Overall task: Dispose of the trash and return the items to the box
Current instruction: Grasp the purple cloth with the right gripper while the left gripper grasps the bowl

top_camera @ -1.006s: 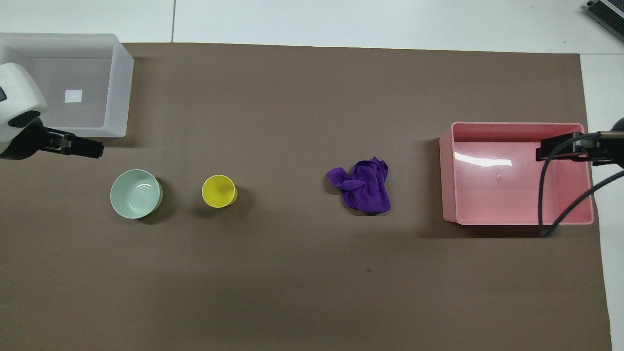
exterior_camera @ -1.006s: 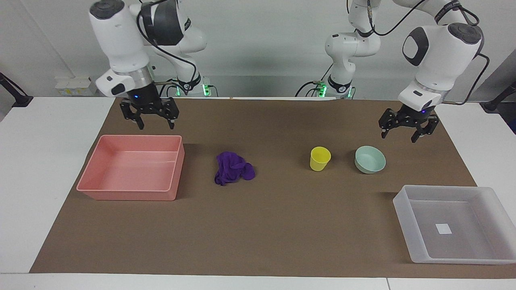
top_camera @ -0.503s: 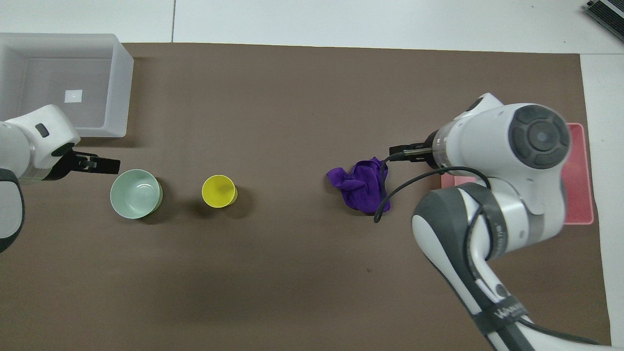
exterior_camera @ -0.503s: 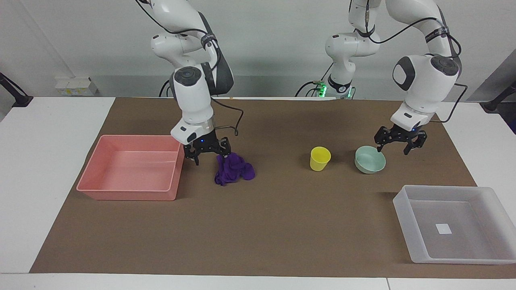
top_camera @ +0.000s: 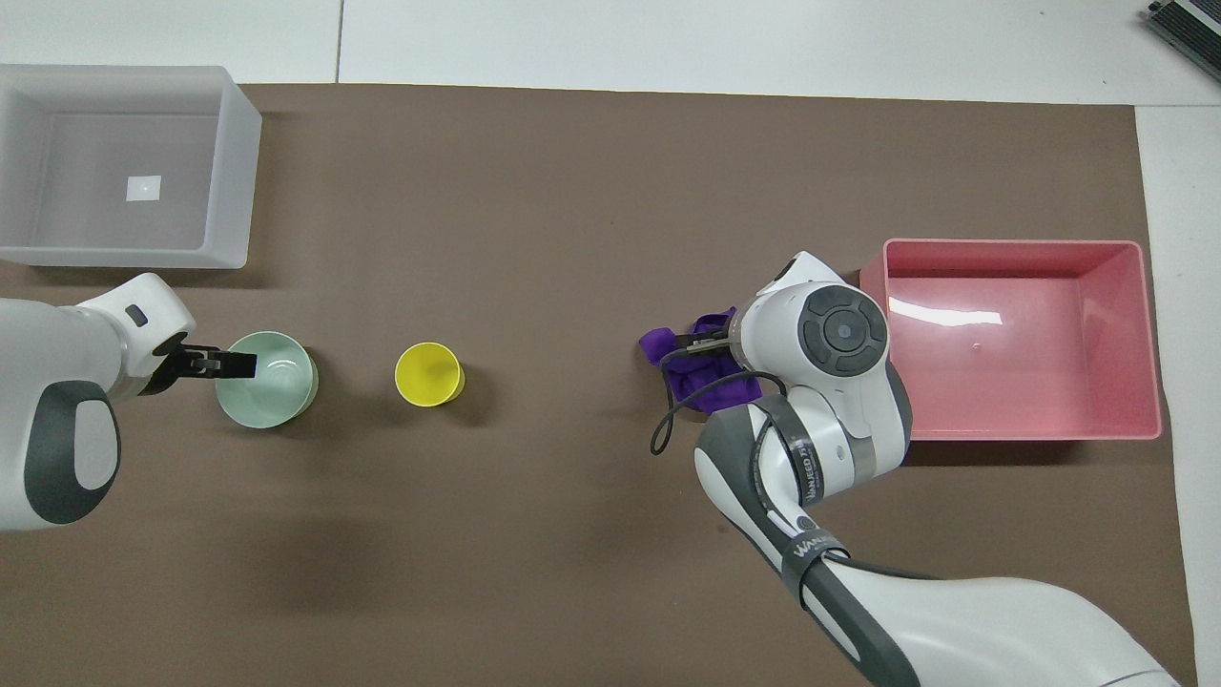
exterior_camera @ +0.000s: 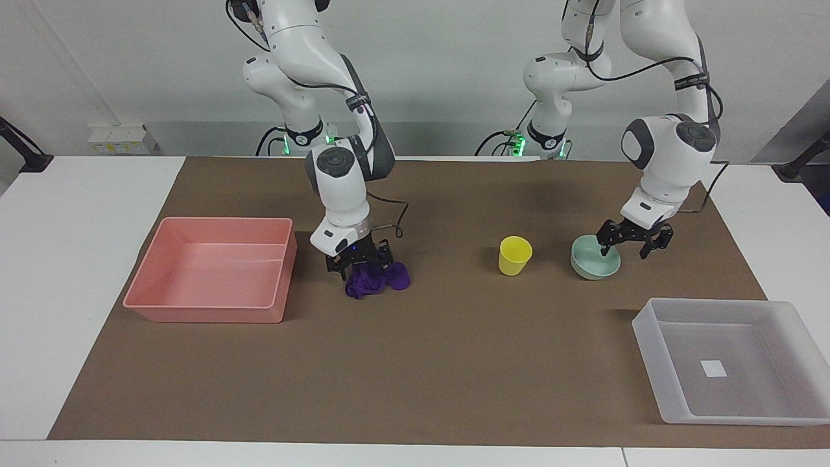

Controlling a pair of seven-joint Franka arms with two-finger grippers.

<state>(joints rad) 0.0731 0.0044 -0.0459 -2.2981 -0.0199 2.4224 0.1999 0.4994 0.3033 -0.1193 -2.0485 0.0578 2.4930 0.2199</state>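
Table [exterior_camera: 454,363] carries everything on its brown mat. Pink tray [exterior_camera: 211,269] sits at the right arm's end; the box [exterior_camera: 733,360] sits at the left arm's end, farther from the robots than the other things. Bowl [exterior_camera: 593,259] and cup [exterior_camera: 515,255] stand side by side near the box, the cup toward the middle. Purple cloth [exterior_camera: 379,280] lies just beside the pink tray. Right tool [exterior_camera: 360,259] is down on the cloth, fingers spread around its top. Left tool [exterior_camera: 626,241] is at the bowl, fingers apart, one inside the rim and one outside.
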